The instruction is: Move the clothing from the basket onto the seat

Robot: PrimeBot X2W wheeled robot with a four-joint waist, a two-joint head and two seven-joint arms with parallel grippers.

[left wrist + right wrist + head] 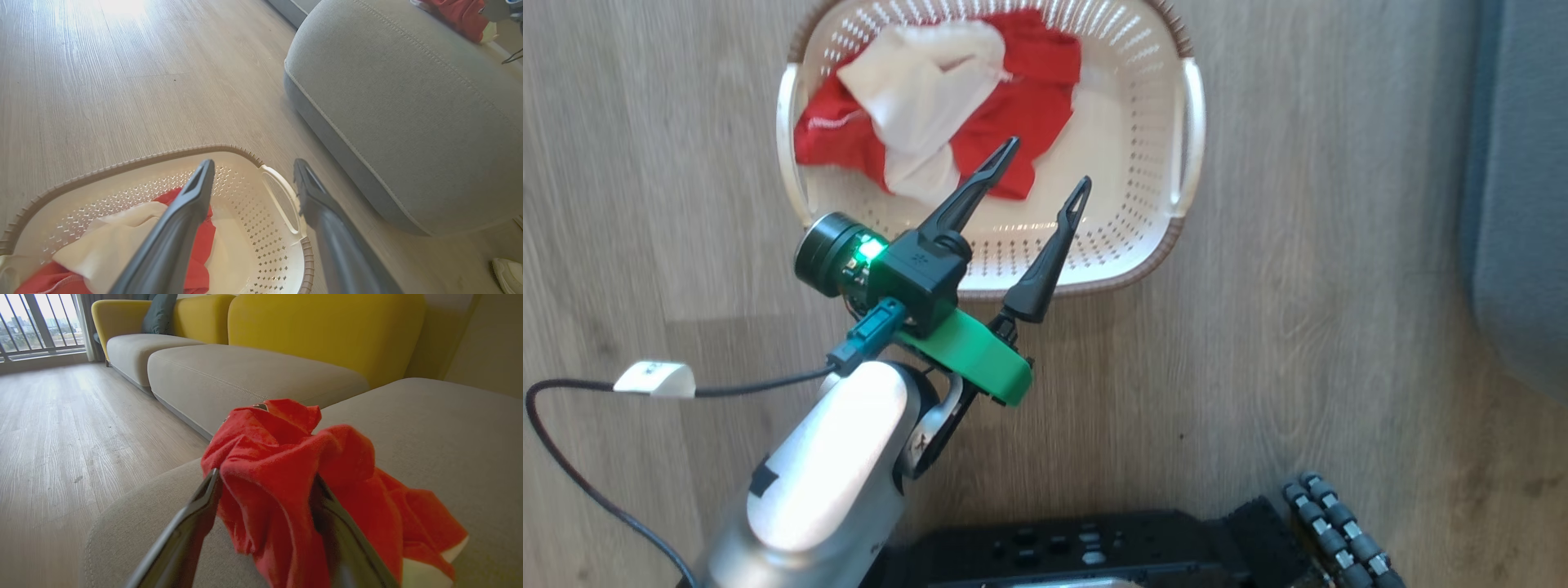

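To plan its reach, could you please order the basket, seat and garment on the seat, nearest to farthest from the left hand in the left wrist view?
1. Basket, beneath the left hand.
2. Seat, to the right.
3. Red garment, upper right, on the seat.

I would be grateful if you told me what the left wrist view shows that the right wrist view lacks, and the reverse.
Left wrist view: the basket on the floor, with red and white clothing inside and the open left hand above it.
Right wrist view: the open right hand with a red garment bunched between its fingers on the seat, plus yellow backrests and a window.
Both: the grey seat, the wooden floor and the red garment on the seat.
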